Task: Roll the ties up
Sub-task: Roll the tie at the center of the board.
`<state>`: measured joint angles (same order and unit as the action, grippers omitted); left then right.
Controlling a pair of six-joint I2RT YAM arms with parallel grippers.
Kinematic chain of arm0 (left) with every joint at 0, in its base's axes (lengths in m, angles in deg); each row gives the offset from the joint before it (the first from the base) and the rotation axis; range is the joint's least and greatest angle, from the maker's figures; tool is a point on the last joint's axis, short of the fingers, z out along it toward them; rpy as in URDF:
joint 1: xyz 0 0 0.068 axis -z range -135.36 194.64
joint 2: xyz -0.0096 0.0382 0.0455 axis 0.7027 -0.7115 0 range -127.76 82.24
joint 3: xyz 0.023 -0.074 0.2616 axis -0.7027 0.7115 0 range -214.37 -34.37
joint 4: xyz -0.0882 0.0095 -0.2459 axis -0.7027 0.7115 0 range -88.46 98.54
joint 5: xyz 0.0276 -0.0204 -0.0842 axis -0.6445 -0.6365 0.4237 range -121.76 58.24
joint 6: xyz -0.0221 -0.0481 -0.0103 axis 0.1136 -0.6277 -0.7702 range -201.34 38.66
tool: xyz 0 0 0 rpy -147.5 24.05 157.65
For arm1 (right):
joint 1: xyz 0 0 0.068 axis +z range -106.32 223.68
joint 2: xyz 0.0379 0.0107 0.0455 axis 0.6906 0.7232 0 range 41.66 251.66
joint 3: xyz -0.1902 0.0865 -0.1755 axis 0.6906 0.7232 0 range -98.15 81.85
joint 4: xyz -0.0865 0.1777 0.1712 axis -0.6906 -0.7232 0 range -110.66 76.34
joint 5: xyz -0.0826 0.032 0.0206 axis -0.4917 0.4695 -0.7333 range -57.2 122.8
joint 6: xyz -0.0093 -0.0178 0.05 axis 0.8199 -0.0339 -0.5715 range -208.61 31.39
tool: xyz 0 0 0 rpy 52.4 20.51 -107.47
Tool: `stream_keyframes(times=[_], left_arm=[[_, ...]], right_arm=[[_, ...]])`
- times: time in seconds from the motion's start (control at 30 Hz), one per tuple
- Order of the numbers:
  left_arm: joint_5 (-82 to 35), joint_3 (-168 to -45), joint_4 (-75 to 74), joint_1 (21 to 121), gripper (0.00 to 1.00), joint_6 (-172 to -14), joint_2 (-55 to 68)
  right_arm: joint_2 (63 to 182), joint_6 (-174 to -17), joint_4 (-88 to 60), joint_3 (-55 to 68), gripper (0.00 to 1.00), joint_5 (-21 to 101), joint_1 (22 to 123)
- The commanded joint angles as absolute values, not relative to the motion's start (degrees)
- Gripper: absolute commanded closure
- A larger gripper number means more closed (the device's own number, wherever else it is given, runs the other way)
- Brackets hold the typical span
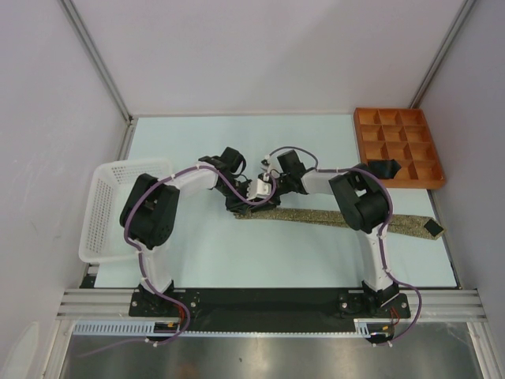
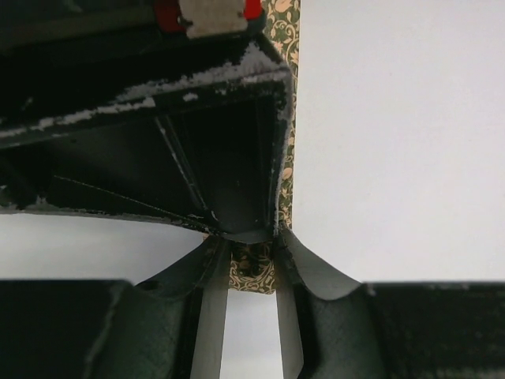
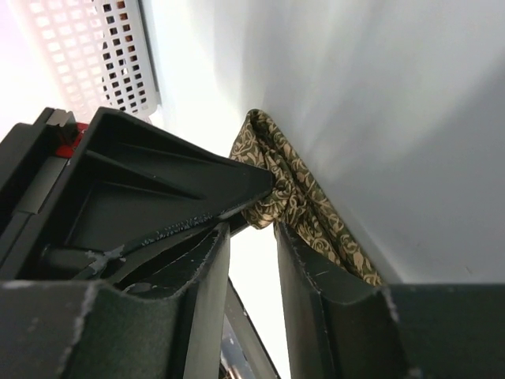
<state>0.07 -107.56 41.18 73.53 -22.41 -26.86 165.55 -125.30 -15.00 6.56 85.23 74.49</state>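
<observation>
The olive-tan tie [image 1: 347, 217] lies stretched across the table, its wide tip with dark lining at the right [image 1: 432, 228]. Its narrow end is at the middle, where both grippers meet. My left gripper [image 1: 241, 203] is slightly open around the narrow end; in the left wrist view that end [image 2: 254, 275] sits between the fingertips [image 2: 252, 264]. My right gripper [image 1: 265, 196] faces it from the right. In the right wrist view bunched tie fabric [image 3: 272, 170] is just beyond its tips [image 3: 251, 227]. The black tie [image 1: 387, 167] lies folded in the orange tray.
The orange compartment tray [image 1: 357, 138] stands at the back right. The white mesh basket [image 1: 102, 205] stands at the left edge and also shows in the right wrist view [image 3: 118, 55]. The two grippers are nearly touching each other.
</observation>
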Motion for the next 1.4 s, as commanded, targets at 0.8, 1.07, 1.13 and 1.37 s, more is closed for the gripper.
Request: stream_keyframes(times=[0.8, 1.07, 1.13, 1.37], left_arm=[[0.14, -102.14, 41.88, 68.37, 0.21, -13.41, -20.69], [-0.99, -103.28, 39.95, 70.39, 0.19, -17.35, -23.05], [-2.13, -103.19, 38.02, 71.18, 0.19, -19.03, -23.76], [-4.6, -102.84, 38.19, 73.38, 0.48, -18.32, -24.82]], right_arm=[[171.47, -116.91, -30.01, 2.04, 1.0, 72.88, 76.46], [171.47, -118.58, -25.18, 5.29, 1.0, 76.48, 74.7], [171.56, -119.02, -24.3, 5.91, 1.0, 77.27, 74.44], [171.65, -120.25, -21.23, 7.4, 1.0, 79.64, 73.03]])
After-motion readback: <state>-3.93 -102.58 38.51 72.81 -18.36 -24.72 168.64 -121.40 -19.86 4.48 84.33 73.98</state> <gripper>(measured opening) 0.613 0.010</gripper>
